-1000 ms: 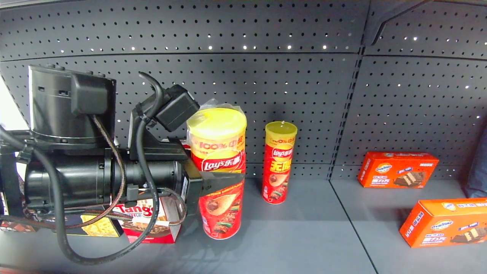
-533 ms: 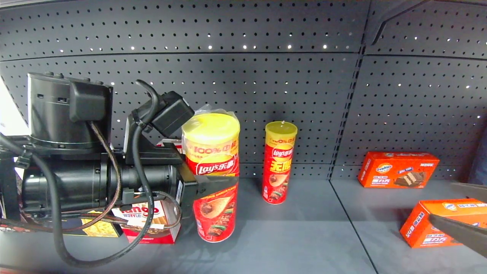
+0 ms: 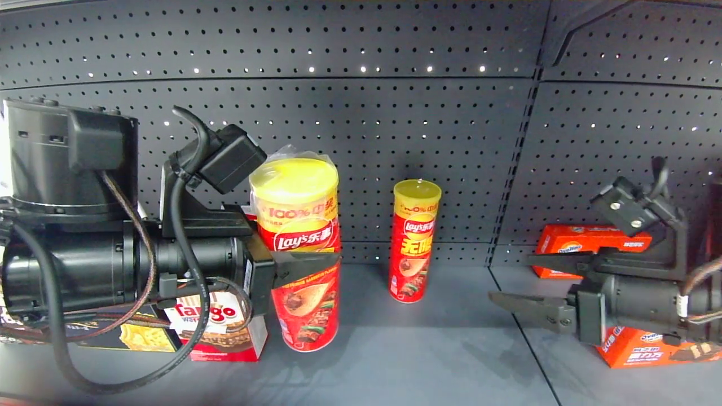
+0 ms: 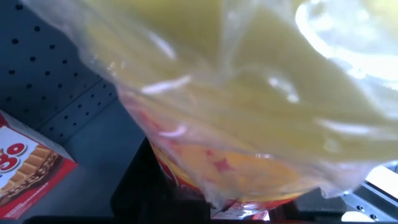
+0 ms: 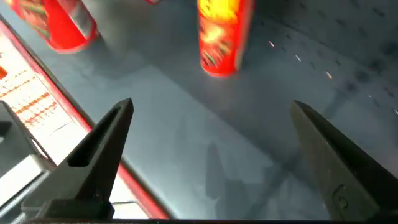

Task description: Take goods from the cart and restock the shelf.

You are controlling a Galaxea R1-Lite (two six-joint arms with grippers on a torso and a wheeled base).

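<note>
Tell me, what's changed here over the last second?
The left gripper, shut on the large chips can, has carried it toward the robot's left along the shelf. The right gripper, open, has come in from the right and now hangs in front of the orange boxes. The small chips can, the orange boxes and the wafer box have not moved.

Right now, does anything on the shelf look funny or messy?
Only a little: the nearer chips can in the left gripper wears loose, crinkled clear plastic over its lid. The farther chips can stands upright with none.
</note>
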